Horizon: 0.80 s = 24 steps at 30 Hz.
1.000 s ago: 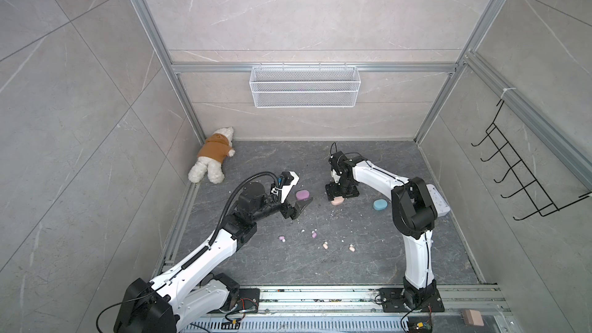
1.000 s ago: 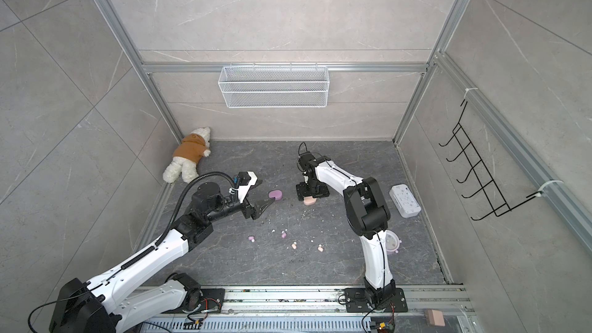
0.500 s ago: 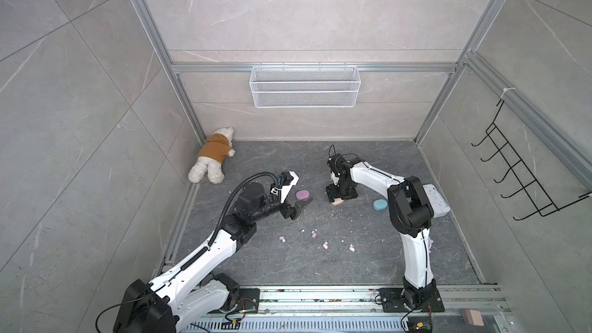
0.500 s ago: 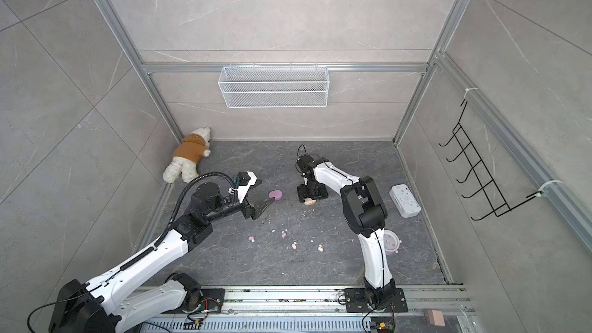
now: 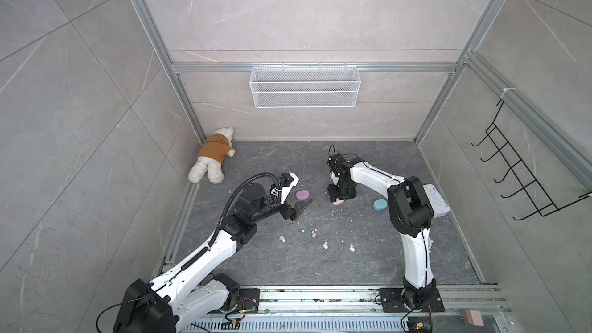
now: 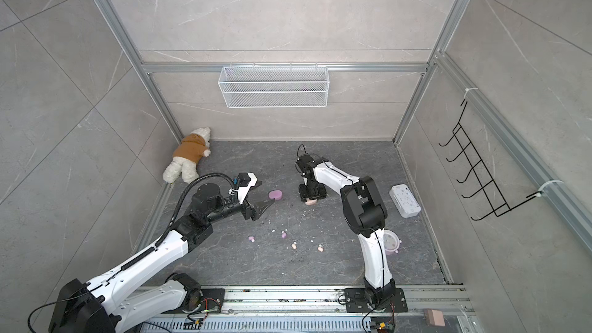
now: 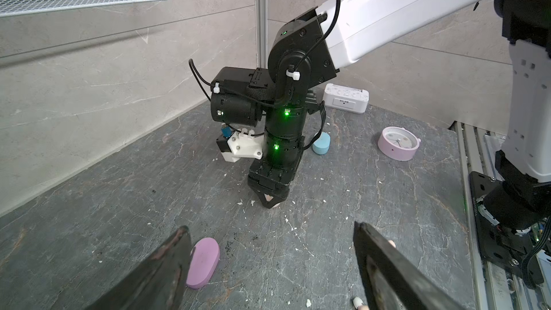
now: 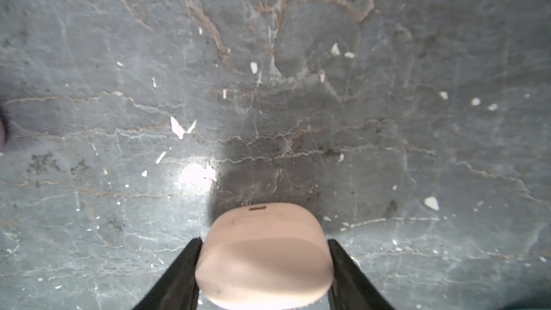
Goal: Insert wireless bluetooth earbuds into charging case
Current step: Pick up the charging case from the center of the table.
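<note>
Peach case [image 8: 264, 251]; lilac case [image 5: 302, 195]; blue case [image 5: 380, 204]; grey veined floor [image 8: 387, 132].

Both top views are looking down from the high near side on the whole floor [image 5: 320, 267]. The left wrist camera is facing the right arm [image 7: 387, 10]; the right wrist camera is looking closely at the peach case [image 8: 265, 251].

Three oval cases: lilac case [image 5: 302, 195], peach case [image 8: 264, 257], blue case [image 5: 380, 204]. Earbuds, tiny and hard to count, seem four: two lilac earbuds [image 5: 282, 238], two peach earbuds [image 5: 325, 245]. One plush bear [image 5: 213, 155], one wire basket [image 5: 304, 91], one hook rack [image 5: 525, 171], one power strip [image 6: 404, 200], one clock [image 7: 398, 143].
</note>
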Motion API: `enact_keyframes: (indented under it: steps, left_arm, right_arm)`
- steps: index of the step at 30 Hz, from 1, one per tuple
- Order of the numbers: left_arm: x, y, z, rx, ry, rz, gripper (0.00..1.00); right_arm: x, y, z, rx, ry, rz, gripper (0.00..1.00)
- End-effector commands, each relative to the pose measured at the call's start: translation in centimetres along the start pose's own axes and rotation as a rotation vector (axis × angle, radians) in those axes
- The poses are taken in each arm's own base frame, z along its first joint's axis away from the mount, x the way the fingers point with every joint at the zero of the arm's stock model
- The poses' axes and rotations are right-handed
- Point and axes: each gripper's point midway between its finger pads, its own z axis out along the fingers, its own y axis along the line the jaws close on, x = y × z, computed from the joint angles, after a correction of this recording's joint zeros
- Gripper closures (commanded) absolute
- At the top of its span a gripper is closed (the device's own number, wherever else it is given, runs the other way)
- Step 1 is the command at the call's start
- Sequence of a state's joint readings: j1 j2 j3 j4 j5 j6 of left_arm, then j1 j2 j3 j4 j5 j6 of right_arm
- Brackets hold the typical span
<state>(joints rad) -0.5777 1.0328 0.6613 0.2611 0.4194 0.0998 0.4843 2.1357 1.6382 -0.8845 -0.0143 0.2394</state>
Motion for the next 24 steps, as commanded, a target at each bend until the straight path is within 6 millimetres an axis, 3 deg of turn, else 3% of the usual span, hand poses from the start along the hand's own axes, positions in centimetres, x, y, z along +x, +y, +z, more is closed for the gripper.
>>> enact_keyframes:
  steps: [1, 6, 12, 18, 24]
  left_arm:
    - [-0.4, 0.5, 0.1, -0.019, -0.013, 0.017, 0.13]
    - [1.9, 0.4, 1.4, 0.019, 0.049, 0.019, 0.13]
    - [2.9, -0.5, 3.2, 0.115, 0.068, 0.065, 0.13]
    - [1.2, -2.7, 4.6, 0.26, -0.061, 0.134, 0.13]
    - [-0.5, -4.7, 7.7, 0.361, -0.141, 0.192, 0.13]
  right_arm:
    - [-0.4, 0.4, -3.8, -0.013, -0.055, 0.0, 0.43]
    - [1.5, 0.9, -8.8, -0.077, -0.096, 0.043, 0.44]
    - [5.0, 1.6, -15.5, -0.163, -0.154, 0.086, 0.44]
    - [7.6, 3.6, -19.7, -0.265, -0.177, 0.093, 0.44]
    - [8.1, 4.3, -23.3, -0.318, -0.216, 0.107, 0.43]
